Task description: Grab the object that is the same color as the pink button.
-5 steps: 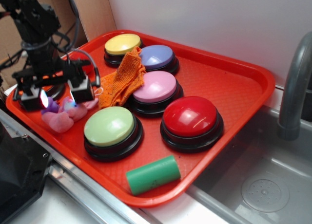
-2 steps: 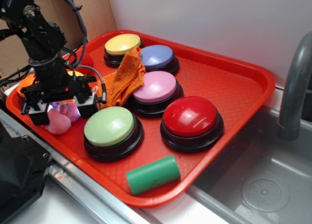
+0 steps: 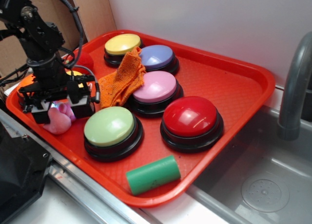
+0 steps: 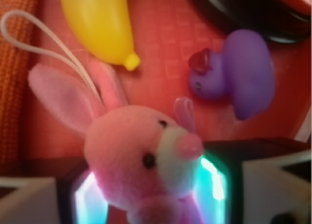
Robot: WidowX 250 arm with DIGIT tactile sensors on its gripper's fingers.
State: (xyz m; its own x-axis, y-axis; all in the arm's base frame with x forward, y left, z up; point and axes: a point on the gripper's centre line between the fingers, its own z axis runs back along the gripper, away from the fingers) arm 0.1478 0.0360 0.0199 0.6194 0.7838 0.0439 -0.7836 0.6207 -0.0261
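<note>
Gripper: the gripper (image 3: 59,108) is being seen low over the near-left corner of the red tray (image 3: 229,83), its black arm (image 3: 36,34) rising behind it.
Jaws: the 2 lit pads are being seen on either side of the pink plush bunny (image 4: 146,160) in the wrist view; the bunny's body is sitting between them and seems to be touching both, so the jaws are being read as grasping the bunny.
Bunny: in the exterior view the bunny (image 3: 57,119) is being partly covered by the gripper, at the tray's left edge, just left of the green button (image 3: 109,125). Its long ears (image 4: 63,95) are being shown pointing away from the jaws, with a white loop cord (image 4: 46,48) beside them.
Pink button: the pink button (image 3: 155,86) is being seen at the middle of the tray, well apart from the bunny, with the orange cloth (image 3: 122,80) lying against its left side.
Other buttons: 5 more are being seen, the yellow button (image 3: 122,44), the bluish-purple button (image 3: 157,56), the red button (image 3: 190,116), the green one and an orange one partly hidden behind the gripper.
Wrist view extras: a yellow banana (image 4: 100,24) and a purple rubber duck (image 4: 239,73) are being shown beyond the bunny's head, apart from it.
Near edge: a green cylinder (image 3: 153,174) is being seen lying on its side.
</note>
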